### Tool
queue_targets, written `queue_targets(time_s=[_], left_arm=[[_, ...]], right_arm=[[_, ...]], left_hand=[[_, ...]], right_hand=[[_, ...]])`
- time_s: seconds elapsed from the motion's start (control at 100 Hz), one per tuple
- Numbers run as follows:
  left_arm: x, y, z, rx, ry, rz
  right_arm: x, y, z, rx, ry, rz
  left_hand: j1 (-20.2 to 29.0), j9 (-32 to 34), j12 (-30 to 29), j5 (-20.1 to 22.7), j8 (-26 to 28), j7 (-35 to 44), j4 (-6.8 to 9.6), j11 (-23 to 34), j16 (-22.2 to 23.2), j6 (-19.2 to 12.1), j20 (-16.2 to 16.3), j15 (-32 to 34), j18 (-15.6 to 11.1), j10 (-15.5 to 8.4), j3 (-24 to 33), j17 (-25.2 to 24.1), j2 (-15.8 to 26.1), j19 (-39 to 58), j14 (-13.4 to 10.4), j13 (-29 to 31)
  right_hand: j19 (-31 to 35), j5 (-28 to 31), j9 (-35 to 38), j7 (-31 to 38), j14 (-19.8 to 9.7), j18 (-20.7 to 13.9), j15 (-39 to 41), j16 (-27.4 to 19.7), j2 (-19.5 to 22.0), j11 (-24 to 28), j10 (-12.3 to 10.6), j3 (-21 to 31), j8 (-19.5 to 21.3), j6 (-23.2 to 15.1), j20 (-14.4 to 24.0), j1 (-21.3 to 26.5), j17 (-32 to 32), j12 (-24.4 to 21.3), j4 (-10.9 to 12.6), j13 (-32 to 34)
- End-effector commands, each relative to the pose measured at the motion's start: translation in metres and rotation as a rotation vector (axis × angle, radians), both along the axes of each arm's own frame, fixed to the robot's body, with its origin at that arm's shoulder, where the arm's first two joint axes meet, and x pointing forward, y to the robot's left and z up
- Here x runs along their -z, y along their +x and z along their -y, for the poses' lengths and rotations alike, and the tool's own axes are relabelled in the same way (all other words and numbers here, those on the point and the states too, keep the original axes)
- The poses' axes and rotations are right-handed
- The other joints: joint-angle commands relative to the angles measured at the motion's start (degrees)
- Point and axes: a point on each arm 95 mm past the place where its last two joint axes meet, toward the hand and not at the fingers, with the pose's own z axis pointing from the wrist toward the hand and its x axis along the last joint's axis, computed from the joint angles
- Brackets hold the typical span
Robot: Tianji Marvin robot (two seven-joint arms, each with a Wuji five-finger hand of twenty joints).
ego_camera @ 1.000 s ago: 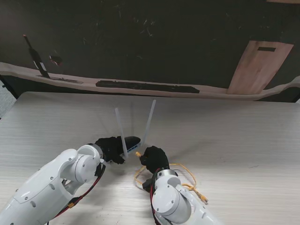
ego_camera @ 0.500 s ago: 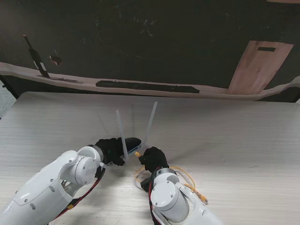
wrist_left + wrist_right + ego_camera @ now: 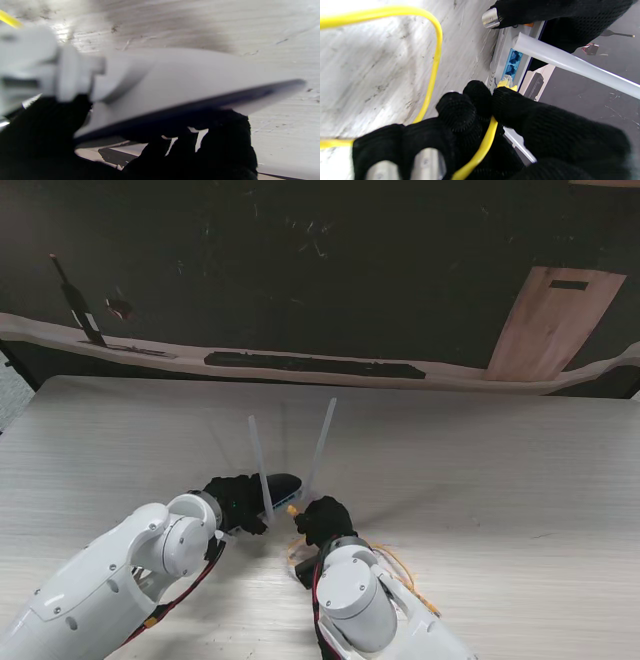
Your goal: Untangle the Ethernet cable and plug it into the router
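- Right hand point(image 3: 322, 520), in a black glove, pinches the yellow Ethernet cable point(image 3: 480, 150) between thumb and fingers, just behind its plug.
- Plug point(image 3: 505, 82) sits right at the rear face of the router point(image 3: 278, 483), beside 2 blue ports point(image 3: 512, 63); whether it touches a port or is seated I cannot tell.
- Left hand point(image 3: 232, 498), also gloved in black, is closed around the router, fingers curled under its edge in the left wrist view point(image 3: 220, 140), with the body tilted up off the table point(image 3: 500, 480).
- 2 pale antennas point(image 3: 320, 438) stand up from the router, leaning slightly apart; one crosses the right wrist view as a white rod.
- Behind the right hand, the cable runs in loose yellow loops on the table, lying near the right forearm and to its right in the stand's view point(image 3: 400, 565).
- Both hands are close together near the middle of the table, on the side nearer to me, the left one just left of the right.
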Motion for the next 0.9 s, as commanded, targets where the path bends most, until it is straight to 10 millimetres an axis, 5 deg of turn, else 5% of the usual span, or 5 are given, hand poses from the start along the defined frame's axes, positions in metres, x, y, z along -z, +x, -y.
queue_targets(time_s=[0.0,0.89], left_arm=[[0.0513,-0.0313,-0.0052,-0.011,0.031,-0.17],[0.054,-0.035,-0.0031,0.028,0.041,-0.162]], right_arm=[[-0.0008,-0.0004,-0.0055,-0.008,0.018,-0.014],[0.0024,0.0037,-0.0096,0.059,0.07,-0.102]], left_hand=[[15.75,6.57,5.57,8.89,3.78,23.71,3.84,23.21,5.42,-7.73,5.41,20.45,-5.44,-8.23,6.32,2.25,10.24,11.97,-6.43,6.58],[16.92,7.31,5.99,9.25,4.18,24.54,3.5,24.02,5.46,-7.95,5.55,20.69,-5.55,-8.51,6.94,2.74,10.14,12.26,-6.74,7.26]], right_hand=[[11.86,6.32,9.7,4.19,-4.77,-7.18,3.36,1.54,2.18,12.56,8.06,1.77,0.99,9.08,-2.69,0.41,-0.59,2.29,2.45,-0.86],[11.86,5.74,9.71,4.17,-4.2,-6.38,3.2,0.83,2.6,11.91,8.15,1.25,1.14,9.52,-3.91,0.72,-0.74,2.04,2.55,-0.9]])
